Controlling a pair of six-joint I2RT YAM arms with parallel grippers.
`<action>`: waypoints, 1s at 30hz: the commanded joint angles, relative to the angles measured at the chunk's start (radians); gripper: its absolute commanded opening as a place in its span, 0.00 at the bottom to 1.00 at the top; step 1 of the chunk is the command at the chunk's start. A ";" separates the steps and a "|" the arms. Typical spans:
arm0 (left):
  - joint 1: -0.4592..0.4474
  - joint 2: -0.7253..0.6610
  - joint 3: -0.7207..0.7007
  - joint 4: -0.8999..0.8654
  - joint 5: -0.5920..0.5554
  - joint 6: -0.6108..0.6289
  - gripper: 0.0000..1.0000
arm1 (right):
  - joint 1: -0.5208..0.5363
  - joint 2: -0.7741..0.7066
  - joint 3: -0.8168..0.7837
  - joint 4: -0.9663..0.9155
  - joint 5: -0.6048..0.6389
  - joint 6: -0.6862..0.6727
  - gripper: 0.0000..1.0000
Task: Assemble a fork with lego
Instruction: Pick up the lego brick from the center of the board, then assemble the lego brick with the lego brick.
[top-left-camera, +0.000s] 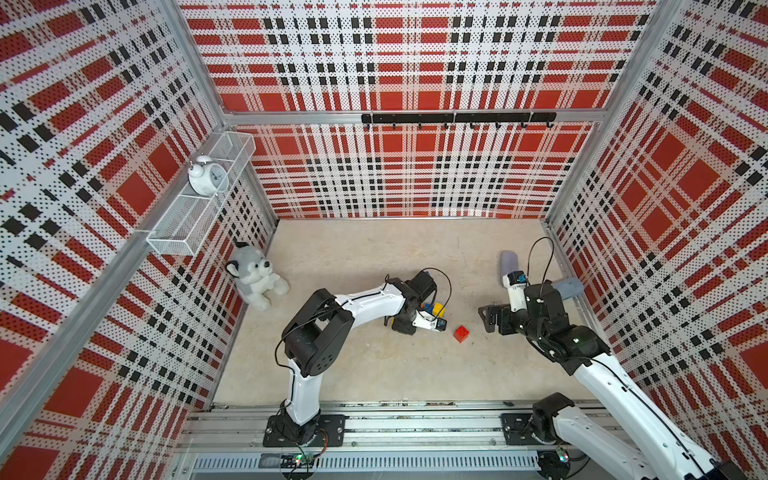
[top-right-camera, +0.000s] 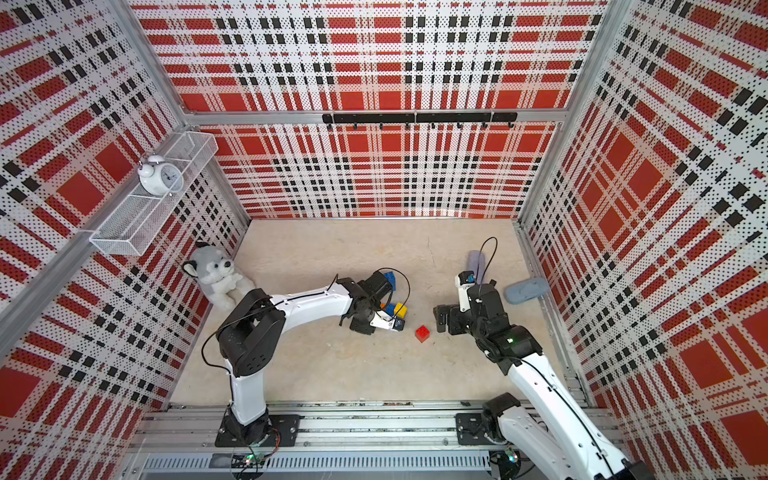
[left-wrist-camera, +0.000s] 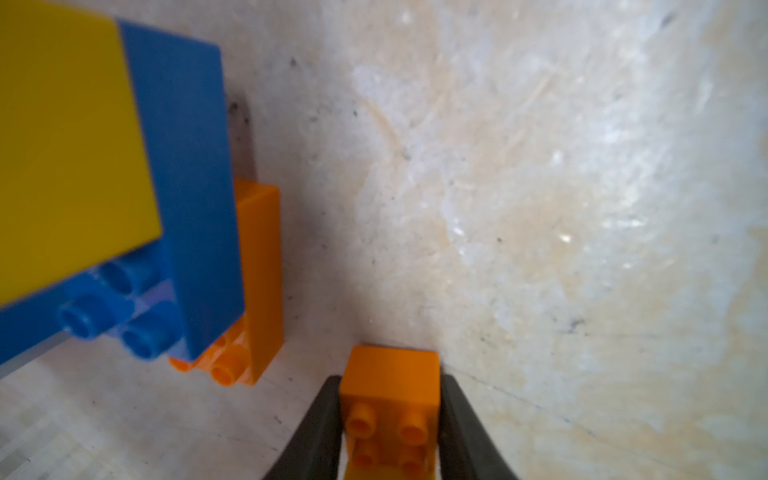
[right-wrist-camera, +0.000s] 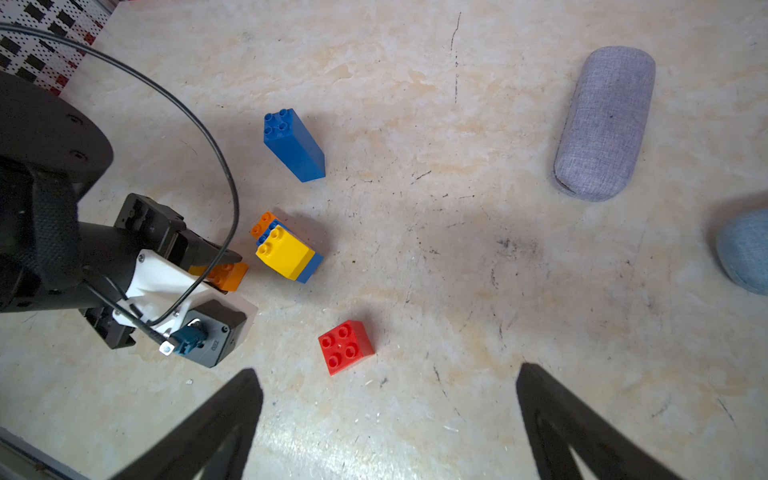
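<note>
Orange brick (left-wrist-camera: 390, 409) clamped in your left gripper (left-wrist-camera: 390, 380), likely bound for the stack (right-wrist-camera: 286, 249) beside it; right gripper (right-wrist-camera: 387, 370) wide open, empty.

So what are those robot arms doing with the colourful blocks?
The left gripper is shut on a small orange brick, right beside a little stack of yellow, blue and orange bricks. The right gripper hangs open near a loose red brick, holding nothing. A tall blue brick sits apart from the rest. The build looks barely begun.
</note>
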 joint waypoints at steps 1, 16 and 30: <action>0.015 -0.068 0.001 -0.021 0.027 -0.025 0.30 | -0.009 0.024 0.002 0.035 -0.039 -0.027 1.00; 0.113 -0.395 -0.124 -0.034 0.042 -0.085 0.22 | 0.204 0.476 0.009 0.333 -0.008 -0.050 1.00; 0.114 -0.377 -0.119 -0.029 0.035 -0.083 0.20 | 0.213 0.732 0.109 0.410 0.056 -0.087 1.00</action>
